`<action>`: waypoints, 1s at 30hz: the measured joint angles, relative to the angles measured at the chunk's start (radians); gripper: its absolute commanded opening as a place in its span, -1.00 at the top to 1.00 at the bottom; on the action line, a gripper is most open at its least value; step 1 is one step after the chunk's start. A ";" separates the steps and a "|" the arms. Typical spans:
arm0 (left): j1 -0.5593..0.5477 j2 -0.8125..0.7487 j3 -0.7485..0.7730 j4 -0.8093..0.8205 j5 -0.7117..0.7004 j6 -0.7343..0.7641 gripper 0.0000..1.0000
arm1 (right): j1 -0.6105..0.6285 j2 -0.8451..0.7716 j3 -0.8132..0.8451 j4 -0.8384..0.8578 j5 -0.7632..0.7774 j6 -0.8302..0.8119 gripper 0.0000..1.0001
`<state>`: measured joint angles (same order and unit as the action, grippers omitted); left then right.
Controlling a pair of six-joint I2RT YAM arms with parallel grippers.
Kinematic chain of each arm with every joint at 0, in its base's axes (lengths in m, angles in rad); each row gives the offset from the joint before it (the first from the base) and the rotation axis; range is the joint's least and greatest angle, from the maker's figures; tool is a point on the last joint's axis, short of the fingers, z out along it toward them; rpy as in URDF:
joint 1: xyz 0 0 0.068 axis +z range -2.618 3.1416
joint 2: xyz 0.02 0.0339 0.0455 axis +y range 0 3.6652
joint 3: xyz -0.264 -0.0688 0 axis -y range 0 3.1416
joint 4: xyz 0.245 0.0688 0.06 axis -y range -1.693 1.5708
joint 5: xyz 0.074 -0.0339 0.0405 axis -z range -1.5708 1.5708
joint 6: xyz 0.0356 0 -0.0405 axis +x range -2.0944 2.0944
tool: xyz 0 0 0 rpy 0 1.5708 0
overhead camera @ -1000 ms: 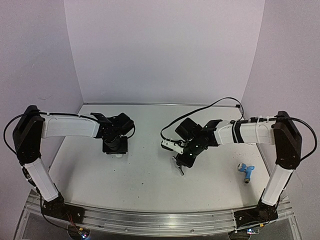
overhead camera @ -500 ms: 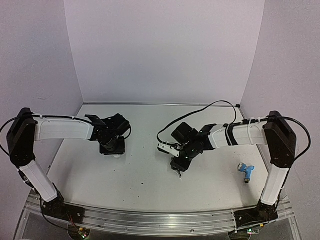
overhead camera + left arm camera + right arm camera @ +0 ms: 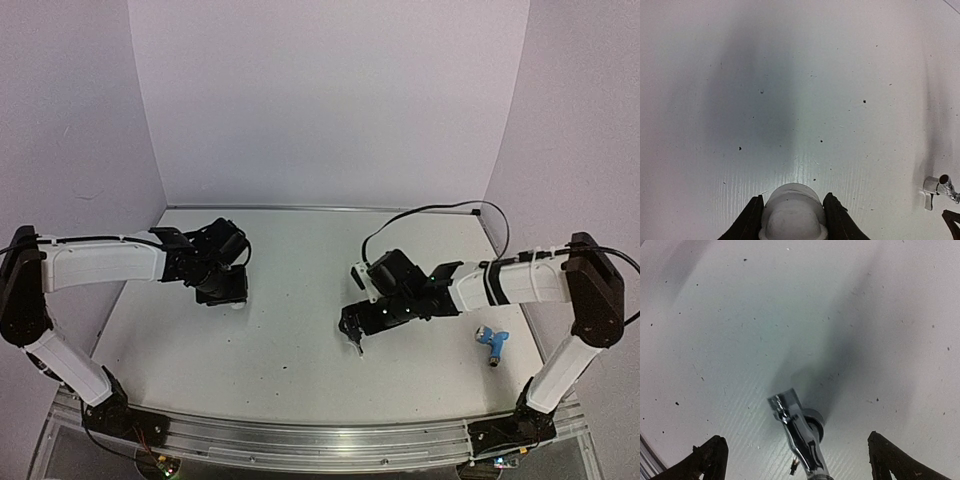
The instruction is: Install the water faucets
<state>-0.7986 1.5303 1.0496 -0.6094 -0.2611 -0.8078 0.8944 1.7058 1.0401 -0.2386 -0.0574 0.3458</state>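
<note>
Since the earlier frame the right arm has dropped flatter and swung its elbow out to the right, with the right gripper point(image 3: 352, 328) barely shifted. The left arm has pulled its elbow out left, and the left gripper point(image 3: 228, 292) has edged slightly up and left. The light blue plastic faucet with the silver threaded end point(image 3: 492, 342) has not moved.

Right fingers point(image 3: 712, 457) are spread wide, holding nothing. The shiny silver-grey metal faucet with the bent spout point(image 3: 799, 432) sits midway between the 2 fingers, clear of both, over the white speckled table point(image 3: 290, 370). Its lower end runs out of the bottom of the right wrist view, so I can't tell how it is supported there. In the top view it pokes out just past the right fingertips on the near side.

Left fingers point(image 3: 752, 222) are closed in on a small white stubby cylindrical fitting point(image 3: 792, 220). 1 finger presses each side of it, and its domed top shows between them. The fitting is held above the table.

From the left wrist view, the silver faucet shows small, far off to the right of the left fingers, with a black tip of the right gripper just below it.

The blue faucet lies on the table well to the right of the right fingers, beyond the right forearm, apart from both grippers. The 2 grippers are well apart from each other.
</note>
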 measured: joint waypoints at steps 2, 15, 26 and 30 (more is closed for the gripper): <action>0.001 -0.021 0.000 0.011 0.027 0.000 1.00 | -0.003 -0.042 -0.097 0.084 0.009 0.055 -0.94; 0.118 -0.231 -0.198 0.276 0.390 -0.124 1.00 | -0.007 -0.047 -0.356 0.614 0.024 0.110 -0.38; 0.247 -0.344 -0.404 0.595 0.724 -0.371 1.00 | 0.003 0.021 -0.389 0.794 0.012 0.036 -0.32; 0.248 -0.365 -0.404 0.650 0.760 -0.407 1.00 | 0.006 0.029 -0.402 0.818 0.018 0.023 -0.13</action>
<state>-0.5507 1.1648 0.6456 0.0406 0.4988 -1.2152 0.9005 1.7351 0.6380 0.5797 -0.0395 0.3691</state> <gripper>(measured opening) 0.382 0.603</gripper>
